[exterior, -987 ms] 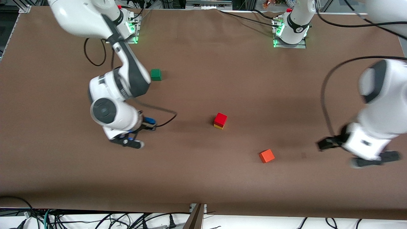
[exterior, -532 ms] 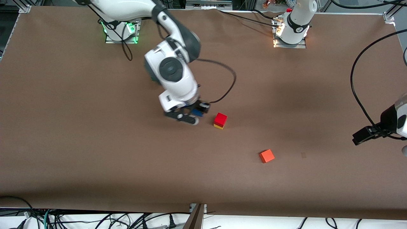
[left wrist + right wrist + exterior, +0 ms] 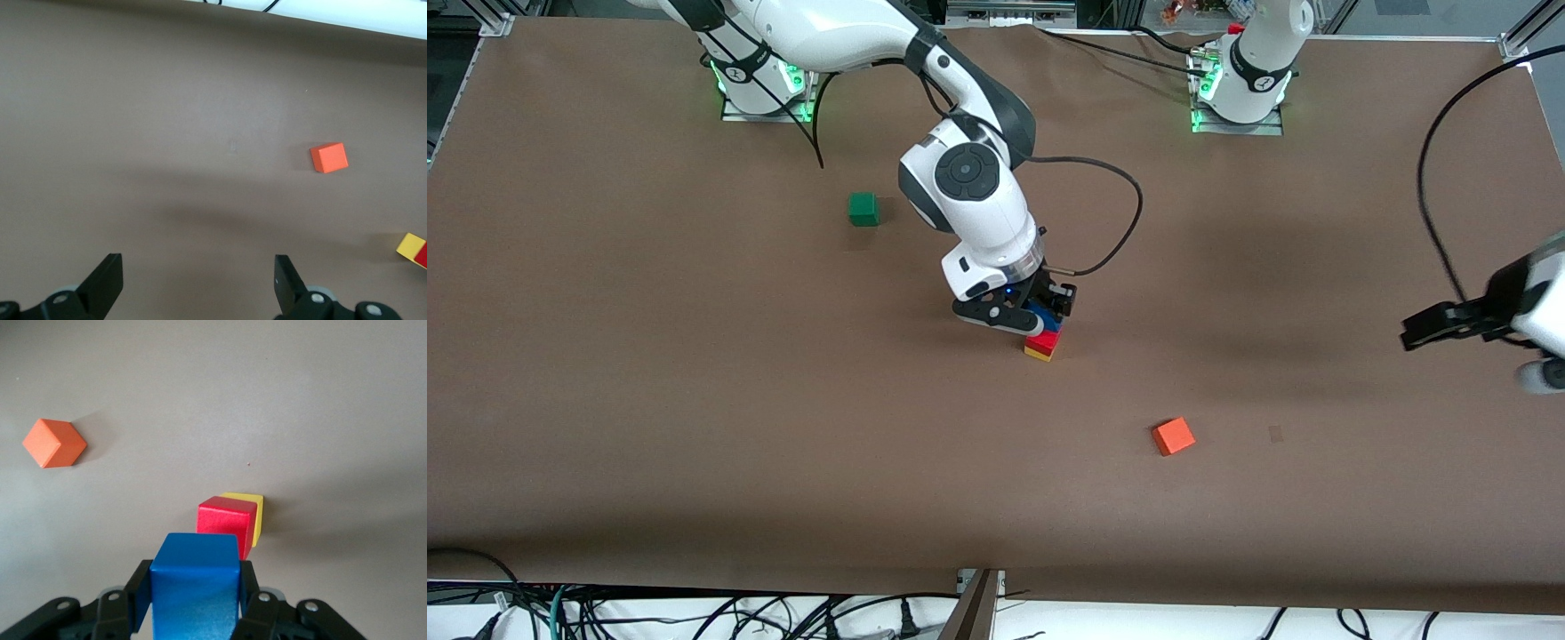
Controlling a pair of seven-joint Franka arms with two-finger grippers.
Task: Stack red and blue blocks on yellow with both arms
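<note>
A brown table (image 3: 694, 400) carries the red block (image 3: 1040, 341) stacked on the yellow block (image 3: 1039, 354), near its middle. Over them, the right gripper (image 3: 1034, 316) clamps the blue block (image 3: 195, 590). The left gripper (image 3: 200, 293) waits, jaws wide, above bare table. An orange cube (image 3: 1173, 436) lies nearer the camera.

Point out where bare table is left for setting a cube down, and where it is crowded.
Bare brown table spans between the small green cube, the orange cube and the open left hand. It is crowded at the red cube on the yellow cube, where the right hand holds the blue cube over them.
</note>
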